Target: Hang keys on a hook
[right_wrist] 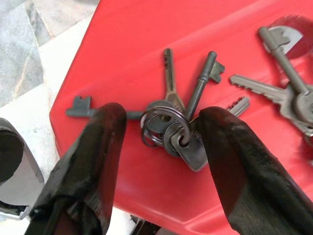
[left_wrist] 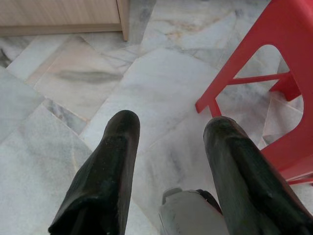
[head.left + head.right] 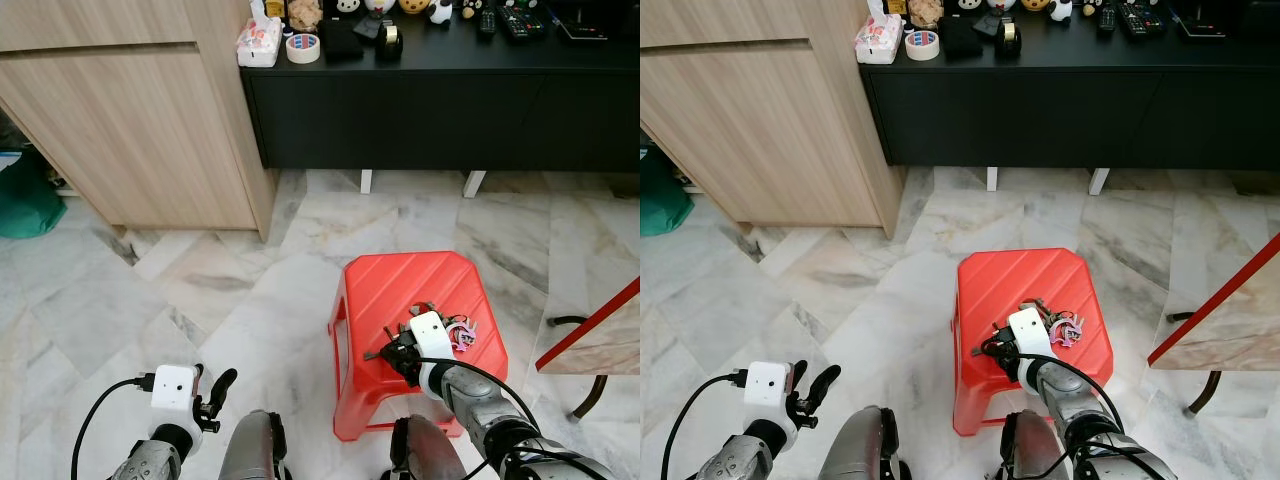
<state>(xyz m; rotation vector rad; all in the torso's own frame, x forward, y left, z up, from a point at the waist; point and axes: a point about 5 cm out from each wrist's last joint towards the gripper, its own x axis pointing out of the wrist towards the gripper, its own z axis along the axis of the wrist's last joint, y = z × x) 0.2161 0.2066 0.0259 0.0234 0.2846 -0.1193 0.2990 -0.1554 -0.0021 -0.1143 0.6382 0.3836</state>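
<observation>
Marble floor, red stool (image 3: 400, 285). Right gripper (image 1: 161, 122) spread, straddling keys (image 1: 178, 125) lying between its fingers. Light, stiff, loose-jangling; best pinched at ring. Left gripper (image 2: 168, 147) spread, idle.

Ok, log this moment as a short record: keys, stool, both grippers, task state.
keys: bunch on a ring, lying on the stool top, near its front edge
stool: red plastic, on the marble floor
right gripper: open over the stool, a finger on each side of the key ring, not closed on it
left gripper: open, high over the floor beside the stool, idle
task state: keys not yet picked up
</observation>
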